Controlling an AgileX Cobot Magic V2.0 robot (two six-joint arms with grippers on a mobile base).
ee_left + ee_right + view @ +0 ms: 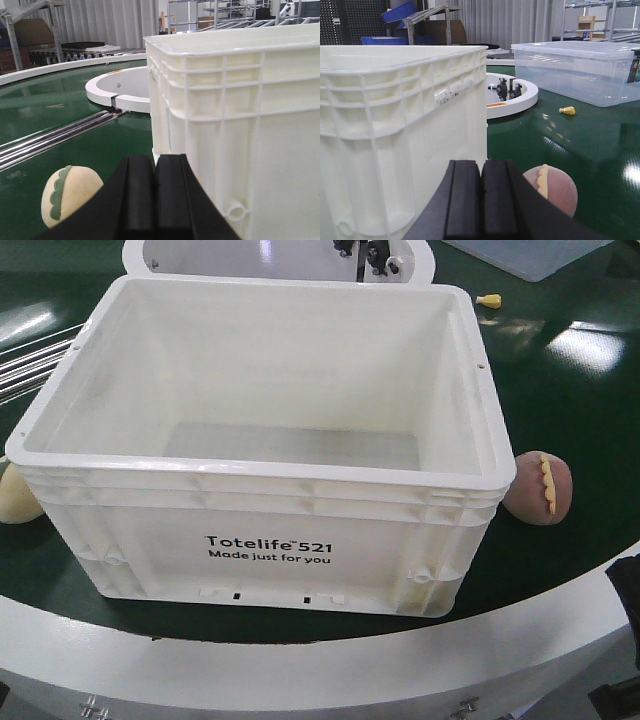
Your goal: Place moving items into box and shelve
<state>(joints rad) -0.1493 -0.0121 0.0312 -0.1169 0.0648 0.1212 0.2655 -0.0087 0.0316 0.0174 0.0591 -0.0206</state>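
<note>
Box on green belt — left fingers together | right fingers together

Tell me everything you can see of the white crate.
The white crate is a rectangular, open-topped tote of what looks like hard plastic. It has a thick rim, ribbed upper walls and black print on its front reading Totelife 521, Made just for you. It stands upright on the green belt, and its inside looks empty. A pinkish round item lies by its lower right corner and a cream one by its left; whether they touch it cannot be told.
</note>
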